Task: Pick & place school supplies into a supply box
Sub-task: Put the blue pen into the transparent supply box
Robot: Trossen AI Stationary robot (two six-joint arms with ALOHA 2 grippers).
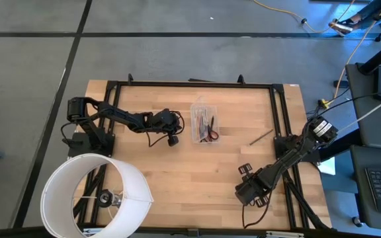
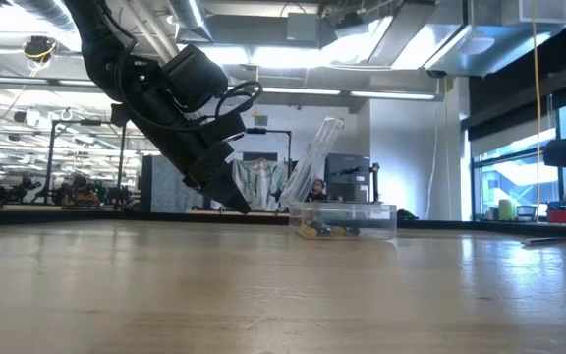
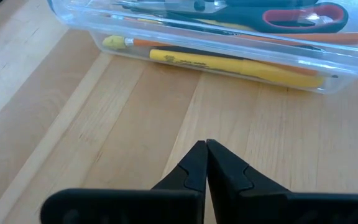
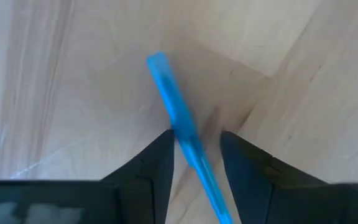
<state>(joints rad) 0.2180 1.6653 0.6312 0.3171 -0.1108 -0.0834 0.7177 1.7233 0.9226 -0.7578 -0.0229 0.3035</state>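
The clear supply box (image 1: 204, 124) stands at mid-table with its lid (image 2: 317, 147) raised. In it lie red-handled scissors (image 3: 297, 15), a yellow pen (image 3: 229, 64) and an orange pencil (image 3: 166, 45). My left gripper (image 3: 205, 149) is shut and empty, just above the wood left of the box; it also shows in the high view (image 1: 172, 130). My right gripper (image 4: 194, 146) is open near the table's front right (image 1: 245, 173), pointing down. A blue pen (image 4: 176, 115) runs between its two fingers, close to one finger (image 4: 163, 152). My right gripper has the blue pen between its open fingers, with a gap at the other finger. I cannot tell whether the near finger touches the pen.
A thin pencil (image 1: 261, 137) lies on the wood right of the box. A large white round cylinder (image 1: 94, 195) stands at the front left corner. A black frame (image 1: 190, 84) runs along the table's far edge and sides.
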